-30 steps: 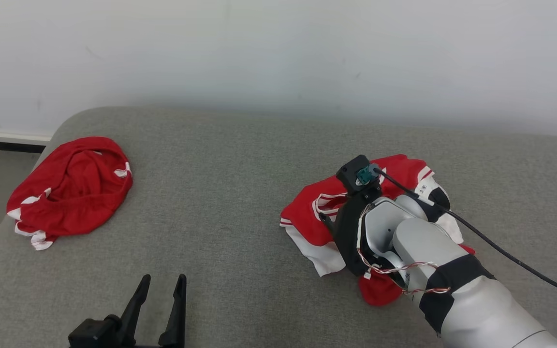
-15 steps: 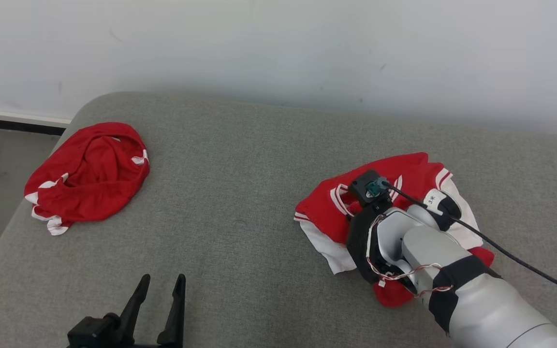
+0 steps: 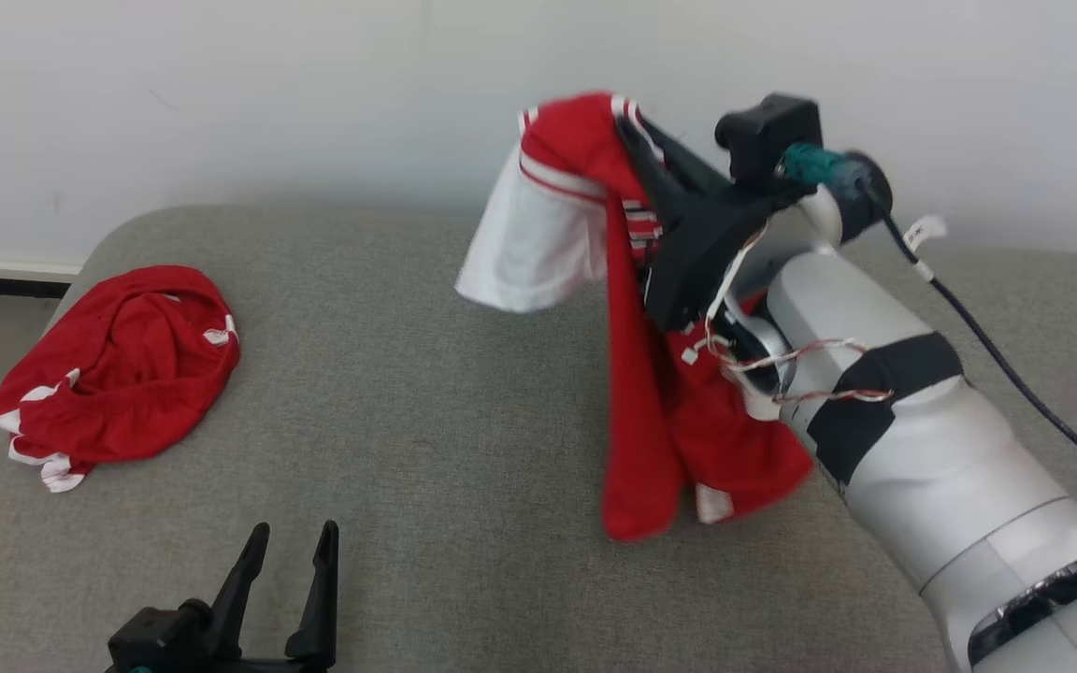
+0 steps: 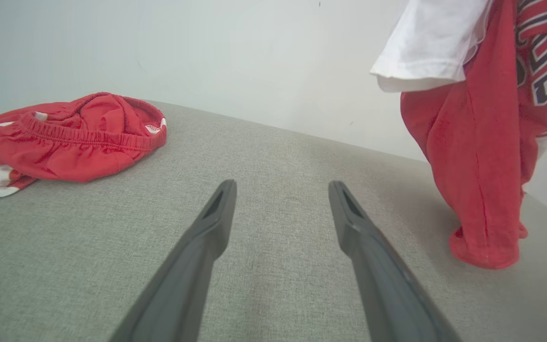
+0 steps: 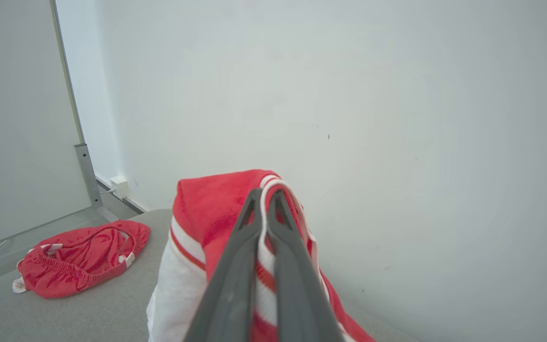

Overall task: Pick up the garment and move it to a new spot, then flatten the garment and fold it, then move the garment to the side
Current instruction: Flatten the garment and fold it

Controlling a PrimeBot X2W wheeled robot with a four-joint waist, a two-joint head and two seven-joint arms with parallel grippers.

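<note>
Hanging upper centre, garment (image 3: pixel 641 421) clamped by right gripper (image 3: pixel 625 129); left gripper (image 3: pixel 291 537) splayed, lower left. Open grey cushion (image 3: pixel 426 402) mid-frame; second red garment (image 3: pixel 118 374) near left edge; white wall (image 3: pixel 221 93).

On the head view the garment (image 3: pixel 637 402) is smeared by motion, its trim unreadable, and my right arm (image 3: pixel 922 439) covers its right side; the base of the left fingers (image 3: pixel 314 598) runs off the bottom edge. From the left wrist the garment's top and right side are cut by the frame, its lettering shows only in part and I cannot read it, and the shorts (image 4: pixel 74 137) lose their left end at the edge. From the right wrist the right fingers (image 5: pixel 235 275) hide the fold between them, and the garment's lower part drops below the frame.
</note>
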